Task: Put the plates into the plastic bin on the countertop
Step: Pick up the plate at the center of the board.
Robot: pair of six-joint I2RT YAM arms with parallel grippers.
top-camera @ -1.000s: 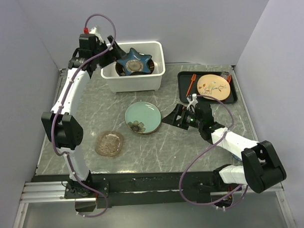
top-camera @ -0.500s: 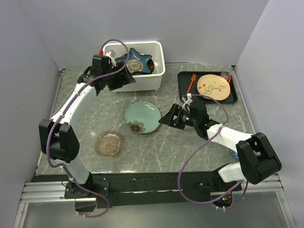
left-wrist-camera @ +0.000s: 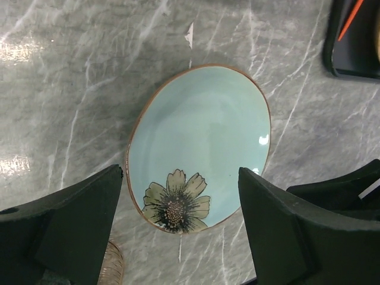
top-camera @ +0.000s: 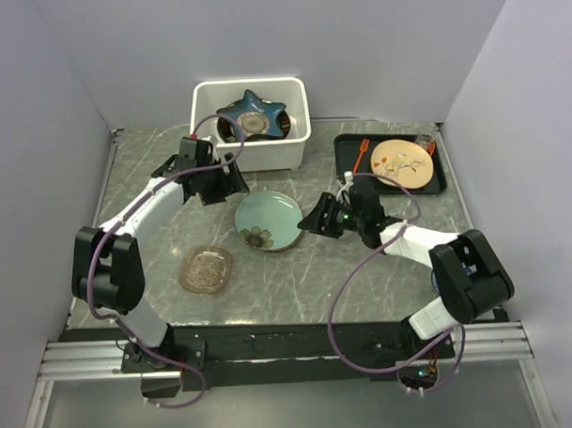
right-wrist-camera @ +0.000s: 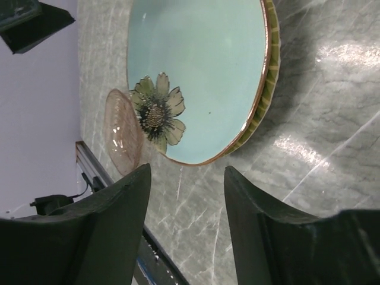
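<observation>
Top view, read left to right. The amber glass plate (top-camera: 205, 269) lies in the lower left of the table, where it lay a second ago. The left gripper (top-camera: 227, 184), which I had at the upper left corner of the plastic bin (top-camera: 265, 155) a second ago, has swung down in front of the bin's near wall. Its fingers stand wide apart and empty, framing the pale green flowered plate (top-camera: 268, 220) in its wrist view. That plate rests flat at frame centre and has not moved. The blue star-shaped plate (top-camera: 253, 115) sits in the bin as before. The right gripper (top-camera: 314, 220) has crept leftward to just beside the flowered plate's right rim, jaws apart and clamped on nothing. The black tray (top-camera: 345, 171) at right is unchanged.
</observation>
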